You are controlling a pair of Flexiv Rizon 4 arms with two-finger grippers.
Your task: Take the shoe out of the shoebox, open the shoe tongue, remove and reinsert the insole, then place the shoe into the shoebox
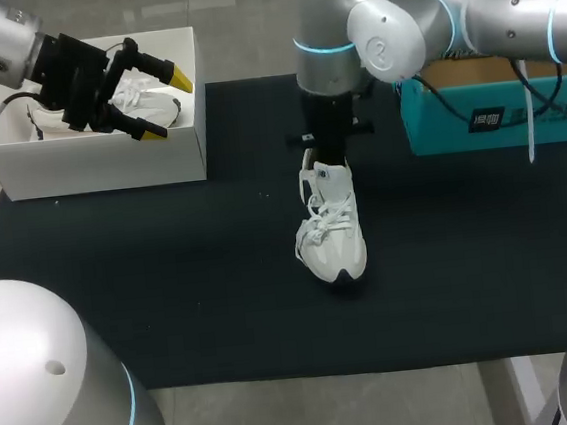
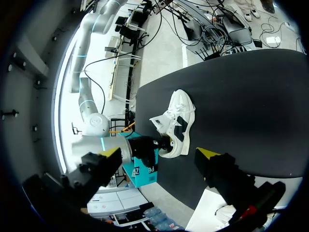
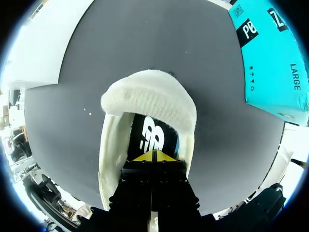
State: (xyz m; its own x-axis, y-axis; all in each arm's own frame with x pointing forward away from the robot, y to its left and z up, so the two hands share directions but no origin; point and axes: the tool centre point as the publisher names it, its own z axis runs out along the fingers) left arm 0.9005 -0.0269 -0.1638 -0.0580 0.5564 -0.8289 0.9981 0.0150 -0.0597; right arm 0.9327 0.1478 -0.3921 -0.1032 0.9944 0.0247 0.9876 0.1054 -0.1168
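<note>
In the head view, your white shoebox [image 1: 98,168] sits at the upper left of the desk [image 1: 173,314] and holds a second shoe [image 1: 158,111]. Your left claw [image 1: 168,106] hangs over it, fingers apart and empty. The shoe [image 1: 332,238] stands mid-frame on the desk, with your right claw [image 1: 327,163] down at its heel opening. A teal box [image 1: 495,117] lies at the upper right.

In the left wrist view, the shoe [image 2: 177,123] lies ahead of the spread claw [image 2: 159,153].

In the right wrist view, your claw's [image 3: 154,155] tips are pressed together inside the shoe [image 3: 149,99], over the insole [image 3: 152,135].
</note>
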